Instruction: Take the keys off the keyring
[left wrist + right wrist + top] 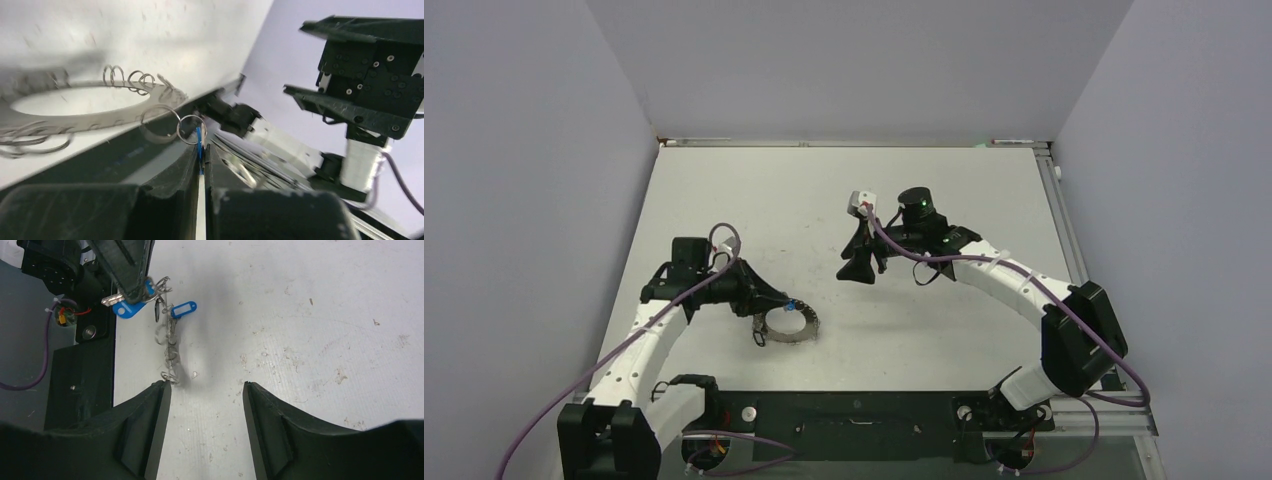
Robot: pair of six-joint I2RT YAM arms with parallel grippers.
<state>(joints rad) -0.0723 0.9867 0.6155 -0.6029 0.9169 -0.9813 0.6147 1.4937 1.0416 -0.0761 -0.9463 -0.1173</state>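
Note:
The keyring (802, 330) is a flat grey ring with small wire loops on its rim, hanging from my left gripper over the white table left of centre. My left gripper (786, 305) is at its rim. In the left wrist view the left gripper (201, 150) is shut on a blue-headed key (199, 142) that hangs from a small loop (191, 129) on the keyring (100, 117). My right gripper (857, 270) hovers to the right of the ring, apart from it. In the right wrist view the right gripper (206, 387) is open and empty, with the keyring (171, 352) edge-on, the held blue key (131, 308) and a second blue key (184, 309) ahead.
A black mounting plate (854, 410) runs along the near table edge and also shows in the right wrist view (82, 370). Grey walls enclose the table on three sides, and a metal rail (1064, 230) lines the right edge.

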